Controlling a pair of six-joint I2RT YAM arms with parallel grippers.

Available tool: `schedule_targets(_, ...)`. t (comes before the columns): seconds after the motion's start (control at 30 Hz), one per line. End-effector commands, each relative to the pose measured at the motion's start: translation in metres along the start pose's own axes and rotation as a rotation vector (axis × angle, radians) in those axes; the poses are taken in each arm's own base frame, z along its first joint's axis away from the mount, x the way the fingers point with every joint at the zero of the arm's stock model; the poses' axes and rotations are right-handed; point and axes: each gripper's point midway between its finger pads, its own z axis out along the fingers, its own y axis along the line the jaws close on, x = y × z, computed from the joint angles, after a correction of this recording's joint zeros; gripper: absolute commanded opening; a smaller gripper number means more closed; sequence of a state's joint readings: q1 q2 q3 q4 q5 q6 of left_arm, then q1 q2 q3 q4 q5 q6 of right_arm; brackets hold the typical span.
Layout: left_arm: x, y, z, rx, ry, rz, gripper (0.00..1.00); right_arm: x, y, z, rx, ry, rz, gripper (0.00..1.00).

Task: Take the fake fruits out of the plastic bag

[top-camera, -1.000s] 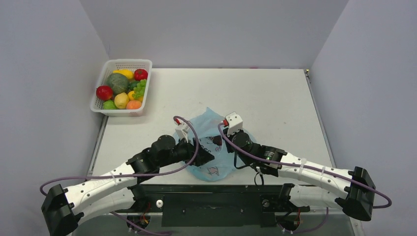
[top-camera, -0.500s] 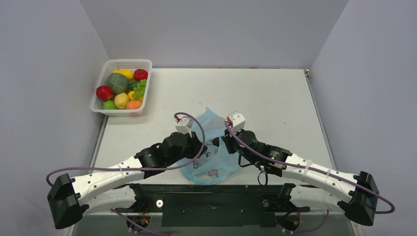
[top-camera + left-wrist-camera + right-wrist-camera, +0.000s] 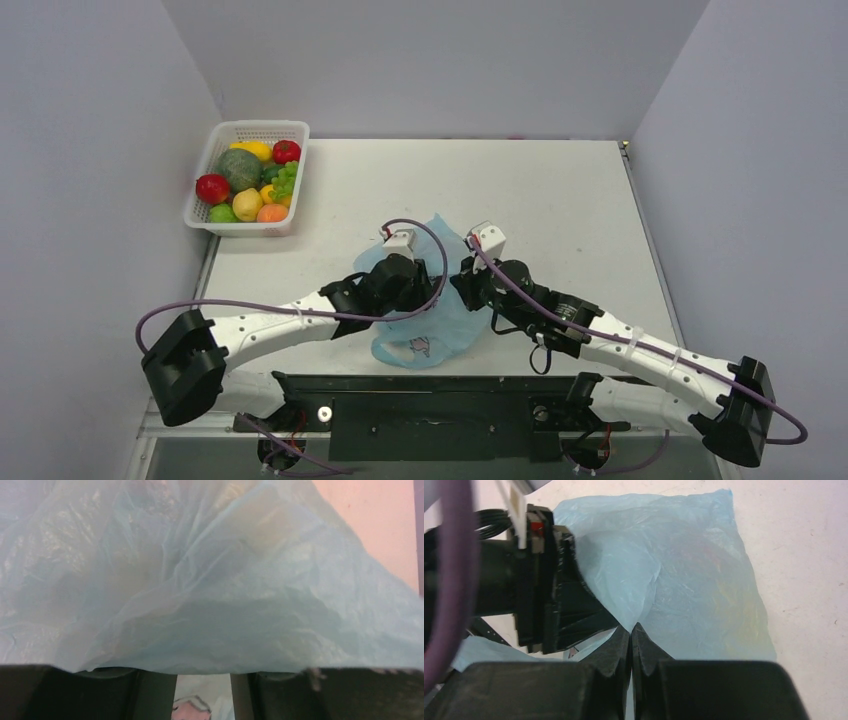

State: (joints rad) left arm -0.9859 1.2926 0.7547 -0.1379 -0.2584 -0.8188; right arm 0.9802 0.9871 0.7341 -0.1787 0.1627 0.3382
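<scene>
One white table (image 3: 560,190) carries a crinkly translucent light-blue plastic bag (image 3: 440,325) near its front edge, where the right gripper (image 3: 630,632) has its jaws pinched shut on a fold of film, while the left gripper (image 3: 203,680), draped in film, hides whether its jaws grip anything.

Crinkly light-blue plastic bag (image 3: 210,595) filling view, draped over left hand (image 3: 203,690), fingers (image 3: 155,695) slightly apart

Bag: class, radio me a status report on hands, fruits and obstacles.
Right hand shut, pinching bag film. Left hand part open, film draped over it. Bag's fruits not visible. Basket well clear, far left.
</scene>
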Motion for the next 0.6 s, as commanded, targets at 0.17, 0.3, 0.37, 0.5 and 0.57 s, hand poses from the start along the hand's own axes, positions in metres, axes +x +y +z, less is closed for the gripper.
schedule_targets(0.17, -0.049, -0.037, 0.031, 0.086, -0.076, 0.019, 0.61, -0.048, 0.005, -0.012, -0.066, -0.099, 0.091, 0.0)
schedule_targets(0.3, -0.048, -0.05, 0.043, 0.129, -0.061, 0.049, 0.82, -0.048, -0.002, -0.011, -0.081, -0.089, 0.12, 0.0)
schedule_targets(0.37, -0.04, -0.053, 0.05, 0.142, -0.026, 0.081, 0.88, -0.045, -0.004, -0.011, -0.087, -0.081, 0.128, 0.0)
schedule_targets(0.5, -0.017, -0.059, 0.064, 0.149, 0.054, 0.144, 0.94, -0.038, -0.008, -0.012, -0.09, -0.071, 0.137, 0.0)
schedule_targets(0.57, -0.005, -0.056, 0.072, 0.122, 0.101, 0.168, 0.95, -0.033, -0.011, -0.012, -0.086, -0.063, 0.138, 0.0)
